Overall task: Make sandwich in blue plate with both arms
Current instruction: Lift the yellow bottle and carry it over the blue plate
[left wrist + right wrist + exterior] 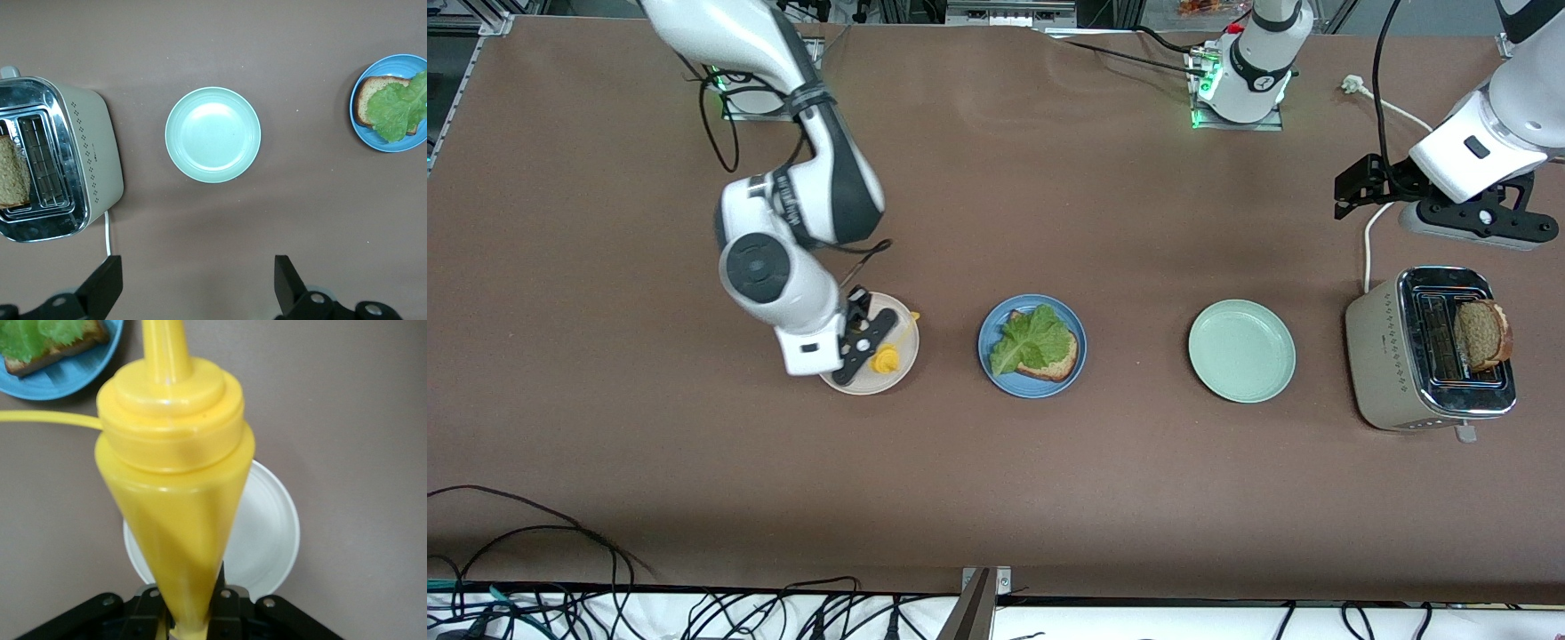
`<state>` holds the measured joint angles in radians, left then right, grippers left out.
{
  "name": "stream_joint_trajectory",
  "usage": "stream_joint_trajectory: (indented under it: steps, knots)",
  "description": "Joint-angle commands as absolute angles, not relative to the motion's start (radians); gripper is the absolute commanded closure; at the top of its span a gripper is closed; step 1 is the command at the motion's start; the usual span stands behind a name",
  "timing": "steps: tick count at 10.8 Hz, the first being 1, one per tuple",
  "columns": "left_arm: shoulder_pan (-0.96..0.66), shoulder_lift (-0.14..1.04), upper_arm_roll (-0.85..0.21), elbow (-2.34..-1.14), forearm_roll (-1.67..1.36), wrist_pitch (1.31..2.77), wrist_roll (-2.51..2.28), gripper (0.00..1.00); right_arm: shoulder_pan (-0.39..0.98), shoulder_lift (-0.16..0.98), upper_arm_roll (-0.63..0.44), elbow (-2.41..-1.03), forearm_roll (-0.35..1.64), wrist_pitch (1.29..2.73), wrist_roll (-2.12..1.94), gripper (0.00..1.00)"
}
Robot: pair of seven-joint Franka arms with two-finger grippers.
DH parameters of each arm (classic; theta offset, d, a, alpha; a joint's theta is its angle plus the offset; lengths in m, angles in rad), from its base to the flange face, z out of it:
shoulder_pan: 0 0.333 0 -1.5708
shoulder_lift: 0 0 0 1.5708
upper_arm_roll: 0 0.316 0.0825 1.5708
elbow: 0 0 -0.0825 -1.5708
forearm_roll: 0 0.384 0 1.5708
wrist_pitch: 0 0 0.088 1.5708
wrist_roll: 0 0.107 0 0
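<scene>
Sandwich (1040,345) lies beside right end effector (869,342) gripping yellow bottle (175,487).

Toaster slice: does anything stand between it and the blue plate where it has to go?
Only the mint-green plate, flat and low, lies on the table between the toaster holding the bread slice and the blue plate. A carried slice should pass over it. The open left gripper hangs over the table beside the toaster.
</scene>
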<state>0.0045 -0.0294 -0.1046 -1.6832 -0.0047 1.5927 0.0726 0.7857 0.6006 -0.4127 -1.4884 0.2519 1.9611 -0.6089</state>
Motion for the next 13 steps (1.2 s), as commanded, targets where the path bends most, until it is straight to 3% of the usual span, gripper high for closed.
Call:
stream_joint_trajectory:
  steps: [1, 5, 13]
  knots:
    - [0.011, -0.035, -0.106, -1.684, -0.029, 1.586, 0.072, 0.0, 0.949, 0.684, -0.495, -1.393, 0.123, 1.885, -0.413, 1.0]
    - [0.011, -0.035, -0.106, -1.684, -0.029, 1.586, 0.072, 0.0, 1.094, 0.83, -0.5, -1.198, -0.112, 1.685, -0.23, 1.0]
    - [0.011, -0.035, -0.106, -1.684, -0.029, 1.586, 0.072, 0.0, 1.252, 0.977, -0.492, -1.195, -0.468, 1.537, -0.149, 1.0]
